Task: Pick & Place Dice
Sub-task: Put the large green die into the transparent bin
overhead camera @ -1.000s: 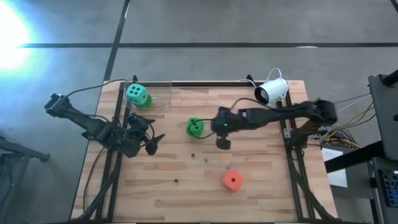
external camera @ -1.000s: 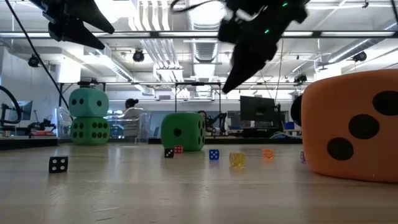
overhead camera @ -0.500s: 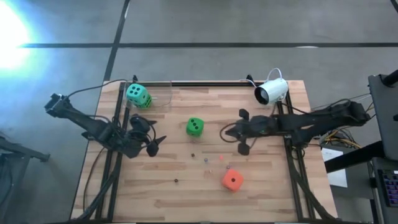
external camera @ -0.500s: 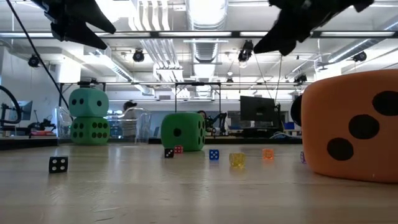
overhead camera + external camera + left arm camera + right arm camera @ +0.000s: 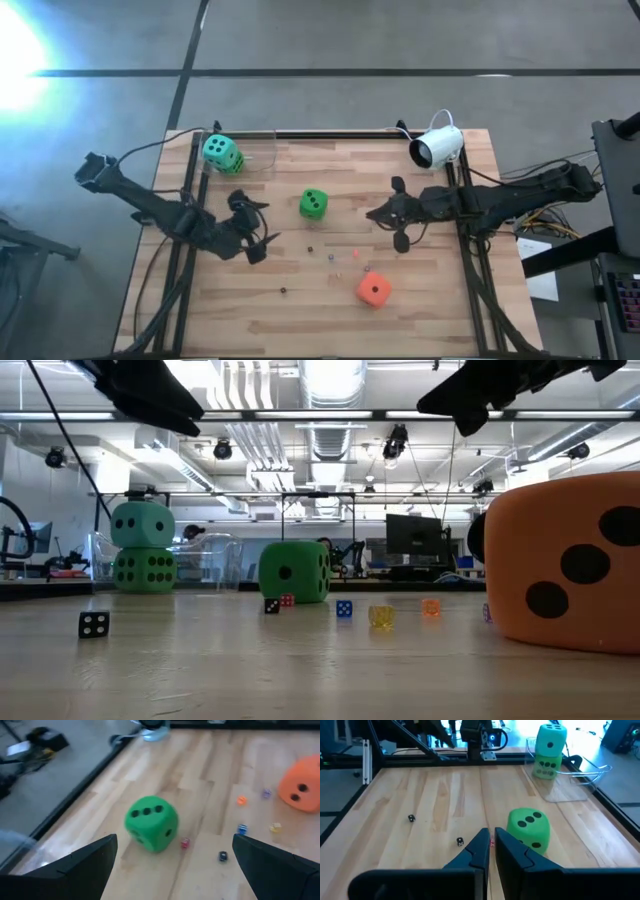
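Four dice: two bright green, one teal, one orange-red, all resting on the wooden table (image 5: 430,300).
Stacked pair: the teal die (image 5: 217,150) sits on top of a green die (image 5: 143,569) in the far left corner, inside a clear plastic container (image 5: 570,785).
Loose green die (image 5: 313,204): alone near the middle of the table, three pips on its upper face in the left wrist view, touched by neither gripper.
Orange-red die (image 5: 373,290): near the front edge, right of centre, well apart from both arms; it fills the right side of the low view.
Small dice: tiny coloured and black ones (image 5: 343,609) scattered between the loose green die and the orange-red die.
Left gripper (image 5: 256,231): raised above the table's left side, left of the loose green die, fingers spread wide apart, nothing between them.
Right gripper (image 5: 377,213): raised to the right of the loose green die, fingers (image 5: 479,851) drawn almost together, holding nothing.
White camera (image 5: 437,147): at the table's far right corner.
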